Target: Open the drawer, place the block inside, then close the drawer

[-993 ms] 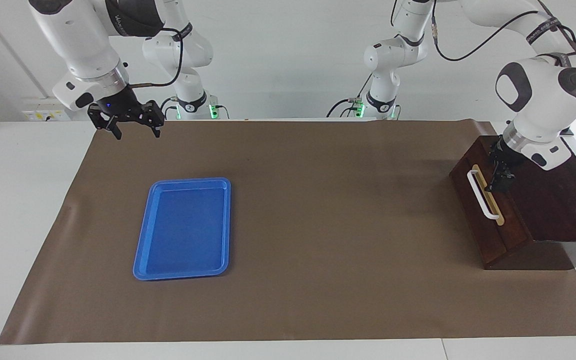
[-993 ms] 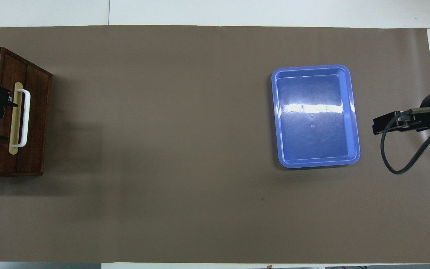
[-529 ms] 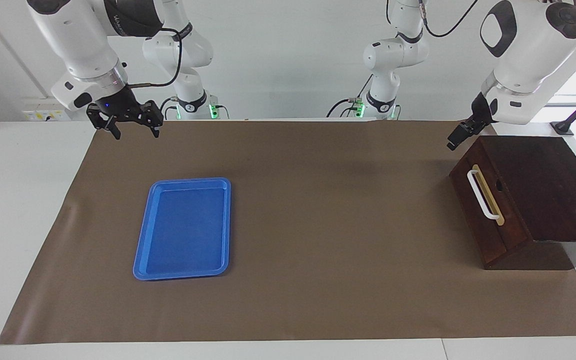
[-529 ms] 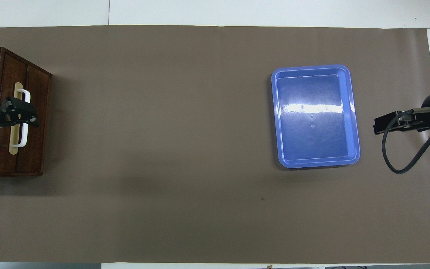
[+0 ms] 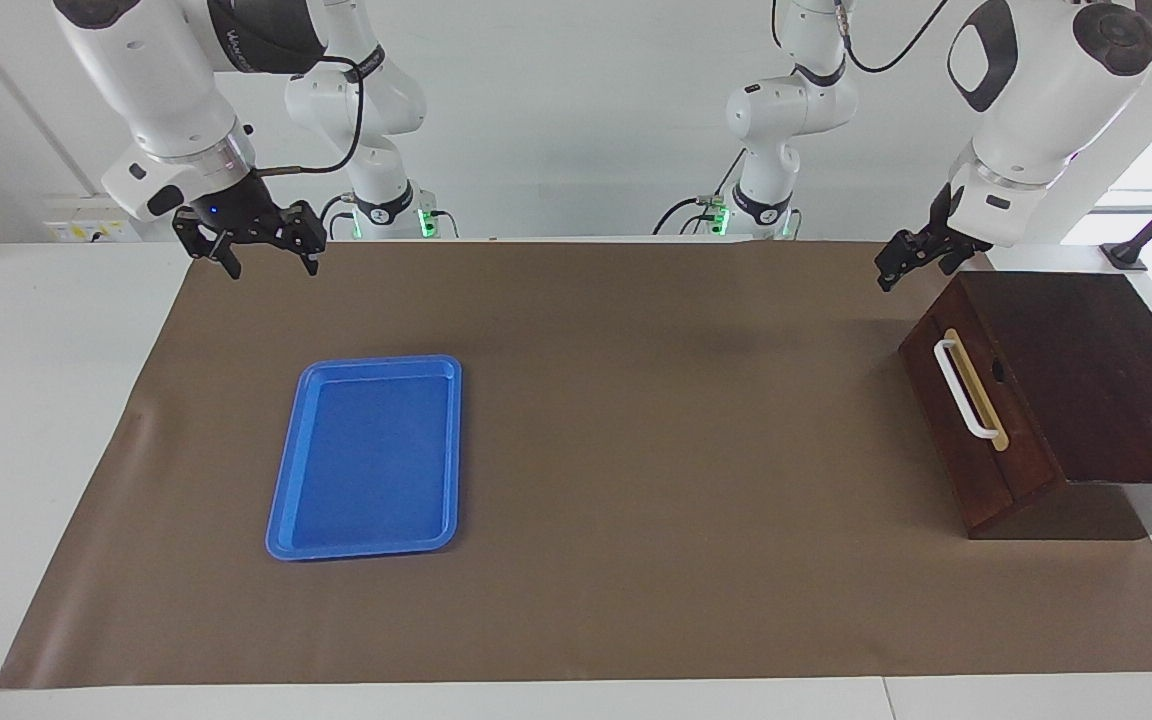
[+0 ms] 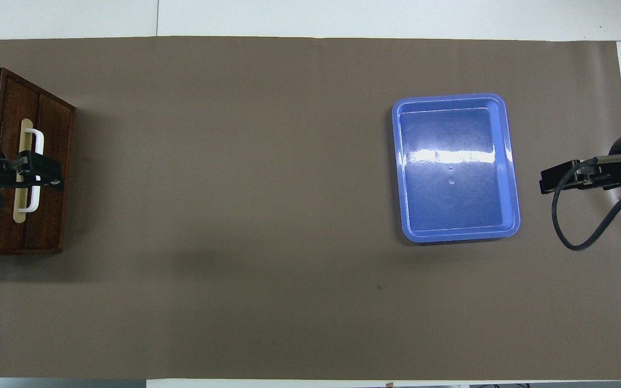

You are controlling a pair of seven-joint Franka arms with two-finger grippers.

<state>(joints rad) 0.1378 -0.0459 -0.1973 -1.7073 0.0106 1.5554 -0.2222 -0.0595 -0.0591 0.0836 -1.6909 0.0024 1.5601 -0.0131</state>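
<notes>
Drawer (image 5: 971,415) sits closed at frame right, block unseen, so the task looks finished. Left gripper (image 5: 911,262) hangs above its corner, finger state unclear; right gripper (image 5: 254,243) waits upper left, fingers apart.

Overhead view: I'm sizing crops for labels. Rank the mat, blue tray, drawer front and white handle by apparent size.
1. mat, by far the largest.
2. blue tray.
3. drawer front, smaller than the tray here, though it faces sideways and shows foreshortened.
4. white handle, smallest; the left gripper covers part of it.
</notes>
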